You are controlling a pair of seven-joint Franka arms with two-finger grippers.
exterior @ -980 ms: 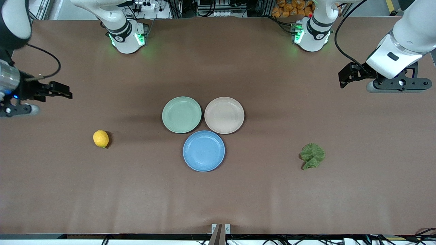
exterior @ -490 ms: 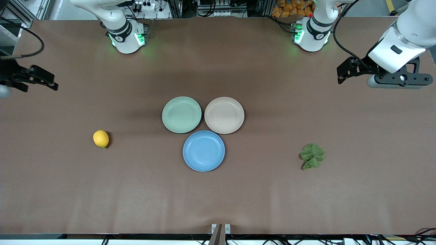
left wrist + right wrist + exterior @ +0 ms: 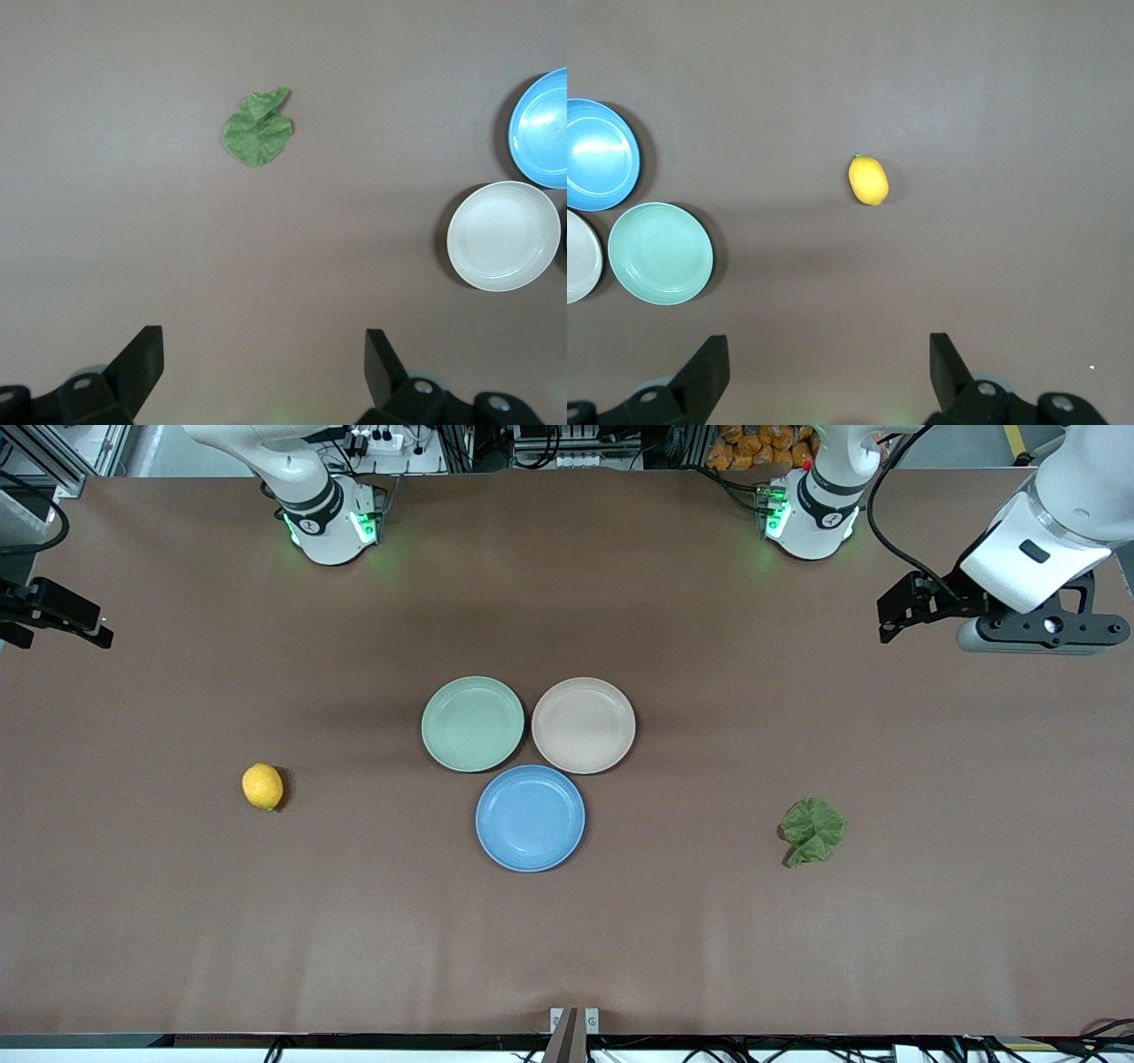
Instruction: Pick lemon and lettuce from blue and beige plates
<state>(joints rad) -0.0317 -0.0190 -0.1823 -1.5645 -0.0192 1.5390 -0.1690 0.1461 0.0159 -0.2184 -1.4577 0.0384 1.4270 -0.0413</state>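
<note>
The lemon [image 3: 262, 786] lies on the bare table toward the right arm's end, and also shows in the right wrist view [image 3: 868, 180]. The lettuce [image 3: 812, 832] lies on the bare table toward the left arm's end, and also shows in the left wrist view [image 3: 258, 131]. The blue plate [image 3: 530, 817] and the beige plate [image 3: 583, 724] sit empty at mid-table. My left gripper [image 3: 886, 622] [image 3: 263, 354] is open and empty, high over the table's left-arm end. My right gripper [image 3: 93, 627] [image 3: 828, 359] is open and empty, high over the table's right-arm end.
A mint-green plate [image 3: 473, 723] sits empty beside the beige plate, touching the cluster; it also shows in the right wrist view [image 3: 660, 252]. The brown table runs bare around the three plates. The arm bases stand along the table's edge farthest from the front camera.
My right gripper has pulled away from the lemon toward the table's right-arm end and risen. My left gripper has shifted only slightly. Lemon, lettuce and plates have not moved.
</note>
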